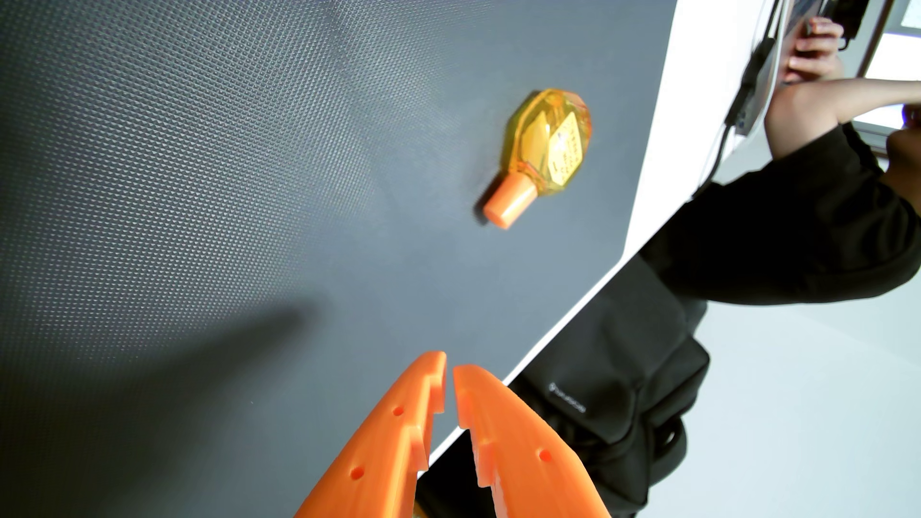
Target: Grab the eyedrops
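The eyedrops [540, 149] are a small clear yellow faceted bottle with an orange cap, lying flat on the dark textured mat [249, 174] in the upper right of the wrist view. The cap points down and left. My orange gripper [449, 366] enters from the bottom edge, well below the bottle and apart from it. Its two toothed fingers [398, 428] almost meet at the tips with nothing between them, so it is shut.
The mat ends at a white table edge [648, 174] running diagonally on the right. Beyond it a person in black sleeves [797, 224] sits close, with a black bag [598, 388] below the edge.
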### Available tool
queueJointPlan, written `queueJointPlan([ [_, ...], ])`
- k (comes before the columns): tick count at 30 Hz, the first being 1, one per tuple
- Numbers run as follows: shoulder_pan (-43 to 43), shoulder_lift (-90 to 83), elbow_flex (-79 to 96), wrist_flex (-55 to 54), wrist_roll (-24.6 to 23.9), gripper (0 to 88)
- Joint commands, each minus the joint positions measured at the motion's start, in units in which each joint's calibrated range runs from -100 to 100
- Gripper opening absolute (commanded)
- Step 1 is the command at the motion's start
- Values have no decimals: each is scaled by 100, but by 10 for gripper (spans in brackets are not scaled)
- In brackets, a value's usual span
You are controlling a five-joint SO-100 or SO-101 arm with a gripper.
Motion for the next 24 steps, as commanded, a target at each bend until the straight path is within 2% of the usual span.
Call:
queueJointPlan([
  [1,31,-42,-25,0,-5,9],
  [8,6,-42,-25,-34,-10,9],
  [12,-36,-42,-160,-398,0,10],
  [21,-211,366,-898,-138,52,11],
  [24,-277,833,-1240,-112,115,58],
])
